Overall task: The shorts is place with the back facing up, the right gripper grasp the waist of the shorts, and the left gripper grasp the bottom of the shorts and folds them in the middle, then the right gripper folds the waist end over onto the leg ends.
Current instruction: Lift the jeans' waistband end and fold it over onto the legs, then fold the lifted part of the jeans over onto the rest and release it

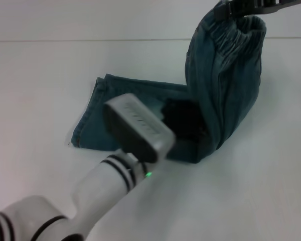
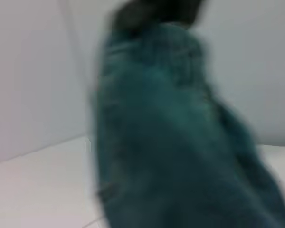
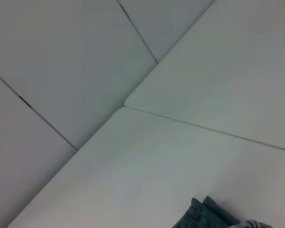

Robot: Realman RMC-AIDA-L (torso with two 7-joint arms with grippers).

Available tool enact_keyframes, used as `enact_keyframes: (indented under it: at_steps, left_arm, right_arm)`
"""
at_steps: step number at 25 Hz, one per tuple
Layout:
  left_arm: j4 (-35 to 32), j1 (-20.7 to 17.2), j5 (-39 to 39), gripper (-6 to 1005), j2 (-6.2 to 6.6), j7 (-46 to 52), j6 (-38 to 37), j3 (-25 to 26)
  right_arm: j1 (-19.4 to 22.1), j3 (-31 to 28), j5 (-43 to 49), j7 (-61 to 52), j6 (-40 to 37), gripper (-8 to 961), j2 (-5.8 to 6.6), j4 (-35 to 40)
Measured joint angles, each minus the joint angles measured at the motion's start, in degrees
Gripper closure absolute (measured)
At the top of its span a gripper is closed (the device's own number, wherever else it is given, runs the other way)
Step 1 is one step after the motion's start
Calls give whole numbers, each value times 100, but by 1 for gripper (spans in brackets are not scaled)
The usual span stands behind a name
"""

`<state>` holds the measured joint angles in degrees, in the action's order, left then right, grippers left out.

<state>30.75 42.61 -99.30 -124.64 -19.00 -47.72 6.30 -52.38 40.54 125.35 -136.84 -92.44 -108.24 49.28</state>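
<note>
Gripping the waist [image 1: 241,31] aloft, right pincer [image 1: 241,9] cropped, left pincer [image 1: 183,125] state unclear behind camera housing.

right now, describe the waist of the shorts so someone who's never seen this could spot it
On the white table lie blue-green denim shorts, one end flat and the other lifted upright. The waist is the top of that raised part, hanging from the right gripper. Its ruffled, gathered elastic sets it apart from the flat leg ends still resting on the table.

A white table [image 1: 50,75] is spreading across the view, its seam [image 3: 204,127] running between two abutting tabletop panels.
</note>
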Motion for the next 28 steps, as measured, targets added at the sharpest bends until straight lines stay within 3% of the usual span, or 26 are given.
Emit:
enact_keyframes:
  at_steps: [4,8,12,16,19,21,22,28]
  left_arm:
    - [-317,-477,1,921,3,655,-464,344]
    - [-899,-963,-1,880,4,1650,-1423,445]
    - [-1439,-1311,-1,718,16,2477,-2151,453]
    - [-1892,-1618,41,558,18,2980,-2659,492]
    - [-2023,-1762,43,438,19,3014,-2879,531]
    - [-2078,-1854,47,298,22,3048,-2966,592]
    - [-2123,-1945,48,298,26,3103,-3014,637]
    - [-2211,-2108,52,300,24,3148,-3107,694]
  right_arm:
    - [-64,62,3,82,85,828,-21,-156]
    - [-147,285,-10,112,260,828,-89,-210]
    - [-361,507,-11,242,497,829,-200,-449]
    - [-698,872,6,451,951,829,-407,-830]
    - [-957,1210,14,657,1433,829,-647,-1069]
    - [-1114,1362,14,793,1712,829,-813,-1189]
    - [-1235,1520,15,833,1950,830,-924,-1301]
    - [-1480,1969,21,900,2218,830,-1099,-1652]
